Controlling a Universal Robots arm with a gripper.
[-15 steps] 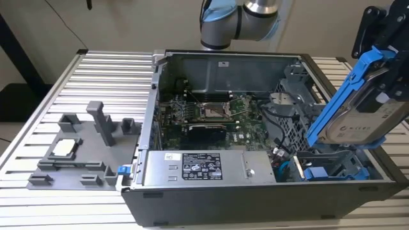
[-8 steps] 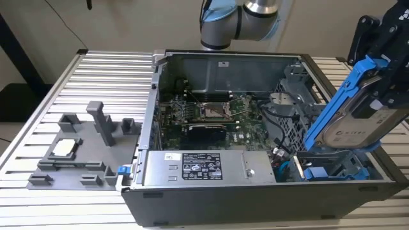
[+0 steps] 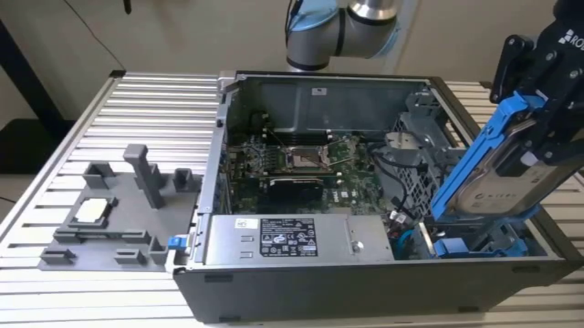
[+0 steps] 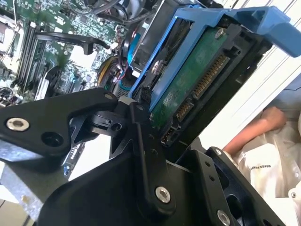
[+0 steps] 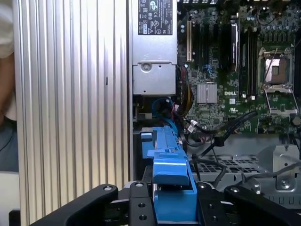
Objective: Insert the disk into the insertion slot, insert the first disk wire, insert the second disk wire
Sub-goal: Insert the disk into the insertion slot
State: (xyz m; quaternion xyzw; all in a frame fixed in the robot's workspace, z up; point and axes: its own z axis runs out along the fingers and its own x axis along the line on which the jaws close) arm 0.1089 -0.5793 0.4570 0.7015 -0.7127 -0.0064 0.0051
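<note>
In the exterior view my gripper (image 3: 537,133) is shut on the disk (image 3: 500,183), a silver-grey drive in a bright blue carrier. The disk is held steeply tilted above the case's corner at the exterior view's right. Its lower end reaches down to the insertion slot (image 3: 479,240), a bay in the grey metal cage. In the second wrist view the disk's green circuit side (image 4: 188,89) and connector row lie between my black fingers (image 4: 143,141). The blue carrier (image 5: 170,165) points toward the case interior in the first wrist view. A blue cable (image 5: 162,106) and loose wires lie beside the bay.
The open case holds a motherboard (image 3: 301,164), a power supply (image 3: 283,239) and a perforated grey cage (image 3: 422,160). A grey fixture tray (image 3: 119,219) sits on the slatted table (image 3: 155,109). A person's arm (image 4: 256,127) is past the table's edge, away from the case.
</note>
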